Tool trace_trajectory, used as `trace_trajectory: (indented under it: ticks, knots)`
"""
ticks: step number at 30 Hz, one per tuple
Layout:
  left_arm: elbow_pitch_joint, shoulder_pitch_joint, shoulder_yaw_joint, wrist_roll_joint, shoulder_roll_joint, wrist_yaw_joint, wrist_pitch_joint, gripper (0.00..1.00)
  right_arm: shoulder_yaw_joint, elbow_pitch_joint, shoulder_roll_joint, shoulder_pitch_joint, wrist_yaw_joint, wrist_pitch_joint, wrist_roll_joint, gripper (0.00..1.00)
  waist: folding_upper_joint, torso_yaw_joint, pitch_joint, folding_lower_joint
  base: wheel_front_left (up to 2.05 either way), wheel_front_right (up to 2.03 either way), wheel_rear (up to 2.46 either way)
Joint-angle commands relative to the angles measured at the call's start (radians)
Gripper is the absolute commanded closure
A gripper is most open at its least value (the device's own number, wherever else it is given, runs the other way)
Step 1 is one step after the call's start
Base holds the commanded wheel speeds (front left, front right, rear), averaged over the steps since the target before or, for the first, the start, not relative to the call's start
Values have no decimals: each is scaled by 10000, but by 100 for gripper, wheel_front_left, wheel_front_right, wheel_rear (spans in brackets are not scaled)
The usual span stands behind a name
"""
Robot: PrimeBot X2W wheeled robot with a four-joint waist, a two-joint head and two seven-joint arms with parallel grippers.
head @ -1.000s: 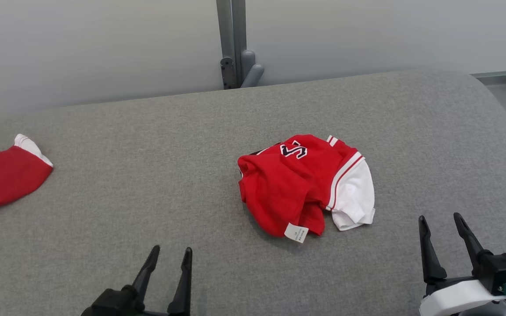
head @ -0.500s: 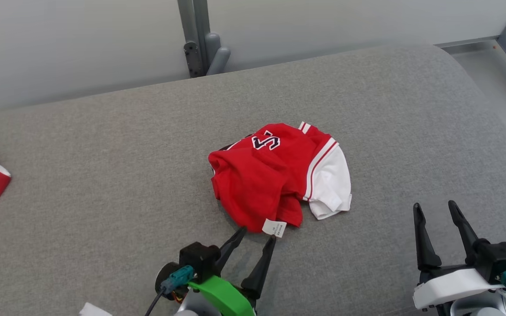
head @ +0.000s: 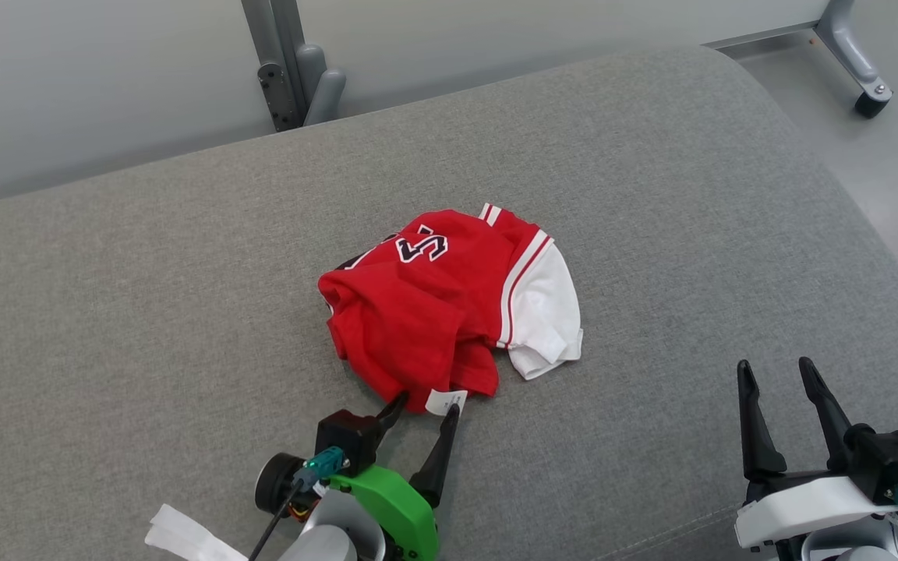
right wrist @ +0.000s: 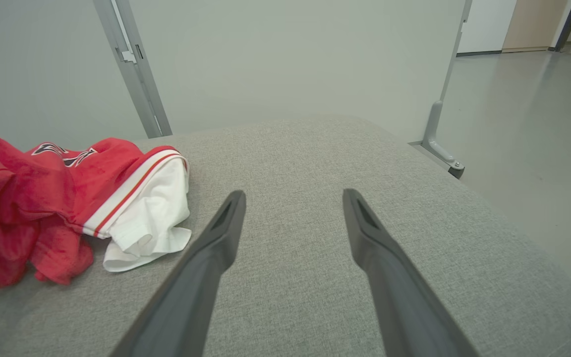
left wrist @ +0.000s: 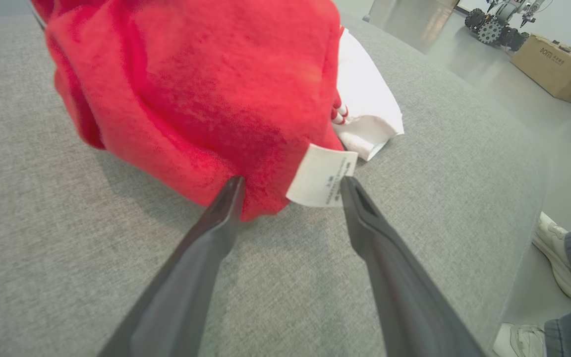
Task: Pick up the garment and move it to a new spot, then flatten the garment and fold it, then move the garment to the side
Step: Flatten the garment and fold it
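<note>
The garment (head: 433, 304) is a crumpled red jersey with a white sleeve and a small white label, lying mid-table on the grey surface (head: 145, 312). My left gripper (head: 427, 403) is open at its near edge, fingertips on either side of the label and red hem. In the left wrist view the garment (left wrist: 201, 84) rises just beyond the fingers (left wrist: 216, 223), with the label (left wrist: 321, 176) between the tips. My right gripper (head: 772, 370) stands open over bare surface, right of the garment. The right wrist view has the garment (right wrist: 67, 198) at the left, apart from the open right gripper (right wrist: 293, 196).
The grey padded table rounds off at the right, with floor beyond. A grey post (head: 277, 62) stands behind the far edge, and a wheeled frame leg (head: 854, 54) at the top right. A person's shoes (left wrist: 558, 258) are on the floor beside the table.
The camera has swung right, so the scene slid left and the other red cloth left the picture. My left gripper has come forward to the garment's near edge; the right gripper kept its place.
</note>
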Motion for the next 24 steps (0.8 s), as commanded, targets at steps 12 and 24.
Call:
trace_trajectory:
  ticks: [12, 24]
  knots:
    - [557, -686, -451, -454, 9, 21, -298, 100, 14, 5, -10, -137, -3, -32, 197, 0, -1, 165, 32, 0, 0, 0, 0]
    - [-500, -660, -80, -897, 1079, 307, 601, 100, -94, -44, -13, 54, -3, -32, 296, 0, -1, 366, 34, 0, 0, 0, 0]
